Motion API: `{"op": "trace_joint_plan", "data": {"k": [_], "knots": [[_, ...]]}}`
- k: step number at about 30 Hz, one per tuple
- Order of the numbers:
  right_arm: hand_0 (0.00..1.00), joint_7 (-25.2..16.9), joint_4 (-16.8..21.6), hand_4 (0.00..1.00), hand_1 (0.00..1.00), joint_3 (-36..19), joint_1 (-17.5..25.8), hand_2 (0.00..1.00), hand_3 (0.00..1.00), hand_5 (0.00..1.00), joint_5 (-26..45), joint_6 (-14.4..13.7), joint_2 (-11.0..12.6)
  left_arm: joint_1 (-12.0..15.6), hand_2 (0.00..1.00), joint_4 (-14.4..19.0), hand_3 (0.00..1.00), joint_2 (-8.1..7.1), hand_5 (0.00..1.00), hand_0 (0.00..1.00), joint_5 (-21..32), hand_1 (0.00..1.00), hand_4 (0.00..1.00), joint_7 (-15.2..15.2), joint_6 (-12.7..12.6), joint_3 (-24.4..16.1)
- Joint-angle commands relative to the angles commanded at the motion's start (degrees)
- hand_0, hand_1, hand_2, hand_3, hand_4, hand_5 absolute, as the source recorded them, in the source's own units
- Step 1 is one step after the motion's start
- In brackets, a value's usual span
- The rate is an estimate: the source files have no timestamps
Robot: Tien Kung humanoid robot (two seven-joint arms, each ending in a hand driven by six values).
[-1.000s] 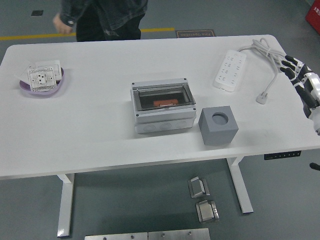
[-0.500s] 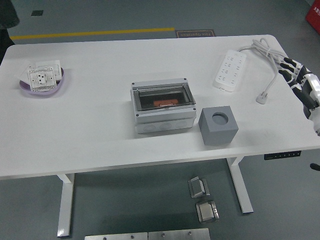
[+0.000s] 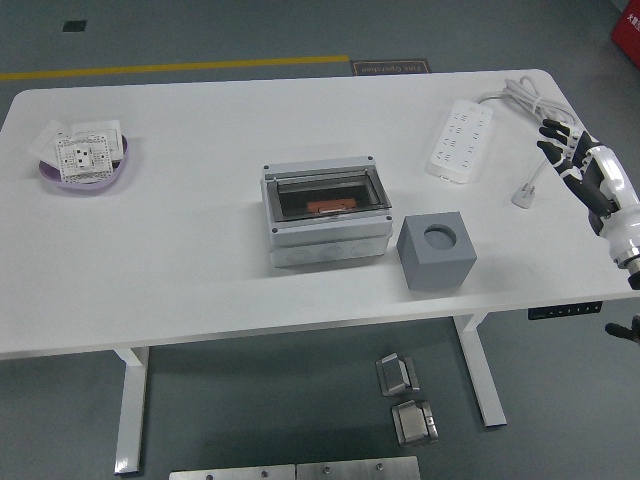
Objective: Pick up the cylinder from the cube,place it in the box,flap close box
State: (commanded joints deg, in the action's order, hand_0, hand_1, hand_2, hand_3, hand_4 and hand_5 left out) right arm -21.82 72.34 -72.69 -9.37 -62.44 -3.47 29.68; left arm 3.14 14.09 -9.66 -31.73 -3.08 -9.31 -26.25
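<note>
In the head view, the right hand (image 3: 572, 155) is at the right edge of the frame, fingers spread and holding nothing, probably ready to reach. The cube (image 3: 437, 250) right of centre shows only an empty round hole. An orange thing, maybe the cylinder (image 3: 323, 206), lies in the box (image 3: 326, 214) at centre, under its see-through lid.

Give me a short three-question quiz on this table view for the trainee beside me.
1. True or false: the right hand is holding something.
2. Which lies nearest that hand: A) purple bowl B) power strip C) grey box?
3. What shows inside the box through its transparent lid?

Key:
1. False; the fingers are spread, holding nothing.
2. B.
3. An orange object; the grey cube has an empty hole.
</note>
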Motion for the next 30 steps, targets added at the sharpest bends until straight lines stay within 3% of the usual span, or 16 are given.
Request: {"op": "trace_joint_plan", "data": {"k": [13,14,30], "knots": [[0.884,2.3,0.0,0.871,0.766,4.0,-1.8,0.825,0.852,0.681,-0.6,-0.5,-0.3,0.0,0.609,0.2,0.656,-0.5,0.282,0.71,-0.2,0.702,0.632,0.0,-0.1,0.4],[0.881,2.4,0.0,0.853,0.778,4.0,-1.9,0.839,0.869,0.627,-0.7,-0.5,-0.3,0.0,0.609,0.3,0.658,-0.51,0.282,0.71,-0.1,0.702,0.634,0.0,0.0,0.6],[0.876,2.8,0.0,0.853,0.778,1.6,-1.1,0.838,0.866,0.662,-1.2,-0.7,0.9,-0.8,0.61,0.3,0.656,-0.5,0.289,0.71,-1.8,0.701,0.639,0.4,1.1,-2.6]]}}
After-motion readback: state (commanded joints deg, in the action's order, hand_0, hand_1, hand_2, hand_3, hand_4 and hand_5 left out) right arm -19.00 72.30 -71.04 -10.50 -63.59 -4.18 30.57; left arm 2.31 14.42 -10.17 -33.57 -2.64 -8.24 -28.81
